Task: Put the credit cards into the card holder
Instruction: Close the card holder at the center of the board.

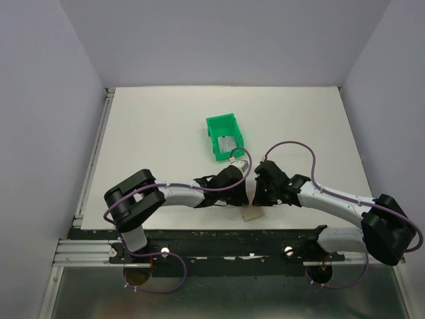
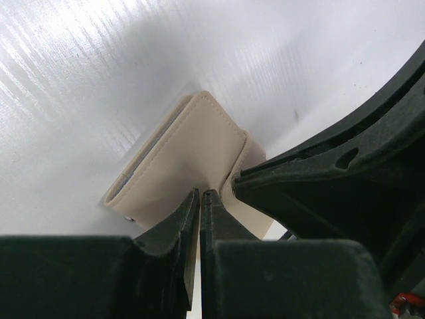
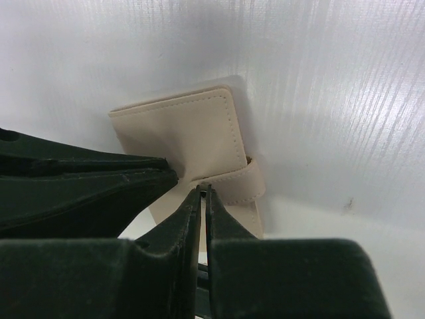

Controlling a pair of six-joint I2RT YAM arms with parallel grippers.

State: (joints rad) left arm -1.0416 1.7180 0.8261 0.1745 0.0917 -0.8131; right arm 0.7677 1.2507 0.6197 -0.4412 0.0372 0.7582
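The soft tan card holder (image 3: 186, 133), folded shut with stitched edges, lies under the closed tips of the left claw (image 2: 200, 194) and the right claw (image 3: 203, 189), at the front of the white counter (image 1: 159, 133).

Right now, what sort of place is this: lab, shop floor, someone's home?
Most likely a lab robot test cell. A white table is boxed in by blank pale walls. The left arm and right arm are bolted to a rail at its near edge. The props are a green bin and a tan card holder.
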